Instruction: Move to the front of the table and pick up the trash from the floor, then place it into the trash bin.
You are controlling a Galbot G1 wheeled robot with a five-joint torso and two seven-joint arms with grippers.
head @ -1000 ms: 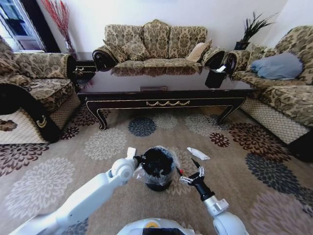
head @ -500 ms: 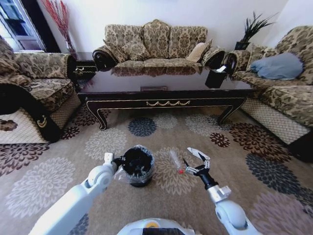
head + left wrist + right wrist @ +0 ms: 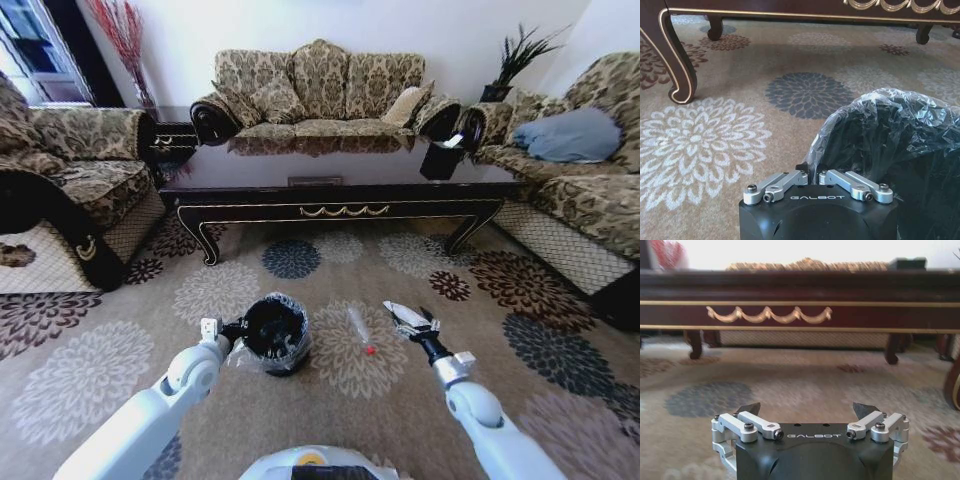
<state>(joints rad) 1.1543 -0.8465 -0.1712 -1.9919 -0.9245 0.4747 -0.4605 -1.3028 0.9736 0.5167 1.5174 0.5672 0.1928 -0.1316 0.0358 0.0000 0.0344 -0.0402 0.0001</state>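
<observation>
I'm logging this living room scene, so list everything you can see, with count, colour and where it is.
Table: one, glossy dark wood with gold scroll, across the room ahead.
Trash bin: one, black with clear liner, on the carpet left of centre.
Bottle: one, clear with red cap, lying on the carpet right of the bin.
Wrapper: one, white, on the carpet at the right gripper's tips.
Sofas: three, beige-brown patterned, behind and on both sides of the table.
Cushion: one, grey-blue, on the right sofa.
Carpet: one, beige with floral medallions.
Left gripper: shut on the bin's liner rim.
Right gripper: open, low over the wrapper.
</observation>
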